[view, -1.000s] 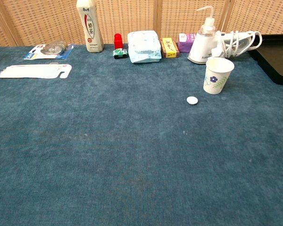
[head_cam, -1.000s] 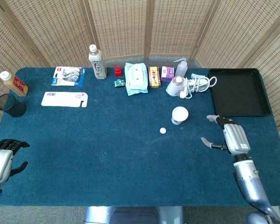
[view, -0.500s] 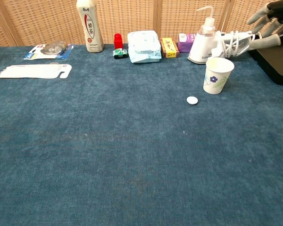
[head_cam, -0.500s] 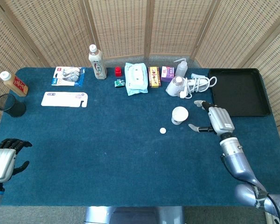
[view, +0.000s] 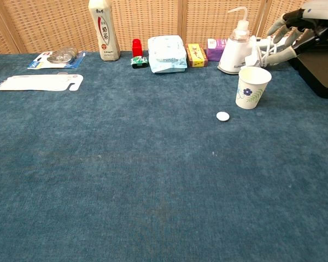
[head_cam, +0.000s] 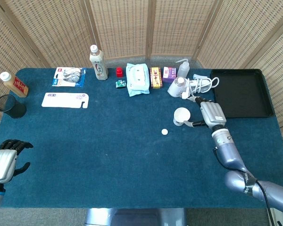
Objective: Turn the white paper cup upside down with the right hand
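While the white paper cup with a blue flower print (view: 252,87) stands upright, the right hand (head_cam: 208,113) hovers beside it, fingers spread, holding nothing.

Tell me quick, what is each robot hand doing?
Left robot hand: open, holding nothing.
Right robot hand: open beside the white paper cup, not gripping it.

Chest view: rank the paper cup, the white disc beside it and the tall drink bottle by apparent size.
1. Drink bottle, tallest, though it is cut off at the top edge and stands farther back.
2. Paper cup.
3. White disc, clearly smallest.
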You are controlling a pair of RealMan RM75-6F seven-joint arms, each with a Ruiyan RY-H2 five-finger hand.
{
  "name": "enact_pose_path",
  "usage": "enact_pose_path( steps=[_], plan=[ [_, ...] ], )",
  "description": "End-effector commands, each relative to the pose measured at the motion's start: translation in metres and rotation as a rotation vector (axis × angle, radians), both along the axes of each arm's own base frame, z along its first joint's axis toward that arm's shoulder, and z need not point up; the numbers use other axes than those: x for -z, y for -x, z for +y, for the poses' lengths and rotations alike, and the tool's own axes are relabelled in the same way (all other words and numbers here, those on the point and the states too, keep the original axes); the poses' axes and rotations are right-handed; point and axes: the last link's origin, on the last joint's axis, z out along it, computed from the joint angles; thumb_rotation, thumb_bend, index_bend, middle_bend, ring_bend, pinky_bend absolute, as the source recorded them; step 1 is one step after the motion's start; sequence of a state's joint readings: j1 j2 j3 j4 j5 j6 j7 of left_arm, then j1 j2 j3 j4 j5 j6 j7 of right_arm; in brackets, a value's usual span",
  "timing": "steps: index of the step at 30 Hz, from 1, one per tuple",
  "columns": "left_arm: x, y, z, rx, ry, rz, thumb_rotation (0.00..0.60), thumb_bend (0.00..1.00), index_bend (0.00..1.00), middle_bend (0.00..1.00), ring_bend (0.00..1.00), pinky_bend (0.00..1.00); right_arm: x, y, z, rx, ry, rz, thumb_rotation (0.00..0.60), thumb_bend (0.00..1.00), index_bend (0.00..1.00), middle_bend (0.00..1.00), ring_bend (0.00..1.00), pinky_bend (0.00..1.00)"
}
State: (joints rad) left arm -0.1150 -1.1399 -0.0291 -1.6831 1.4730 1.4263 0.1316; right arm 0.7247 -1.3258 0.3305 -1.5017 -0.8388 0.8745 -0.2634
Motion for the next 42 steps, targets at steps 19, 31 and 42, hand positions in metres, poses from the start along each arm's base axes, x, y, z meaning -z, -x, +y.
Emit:
enact_pose_path(
  steps=[19,31,42],
  plan=[
    [-0.002,0.012,-0.004,-0.029,-0.003,-0.007,0.600,0.20,0.37,0.40,0.27,0.20,0.047,-0.029,-0.015,-0.030,-0.064,0.249,0.386,0.21,0.21,0.23,0.25,0.19],
    [-0.002,0.019,-0.005,-0.039,-0.002,-0.017,0.600,0.21,0.37,0.40,0.27,0.20,0.053,-0.028,-0.020,-0.024,-0.043,0.352,0.390,0.21,0.22,0.23,0.25,0.19],
    [-0.001,0.021,-0.004,-0.036,0.000,-0.018,0.600,0.21,0.37,0.40,0.27,0.20,0.059,-0.027,-0.020,-0.016,-0.049,0.366,0.386,0.21,0.23,0.23,0.25,0.19]
  ],
)
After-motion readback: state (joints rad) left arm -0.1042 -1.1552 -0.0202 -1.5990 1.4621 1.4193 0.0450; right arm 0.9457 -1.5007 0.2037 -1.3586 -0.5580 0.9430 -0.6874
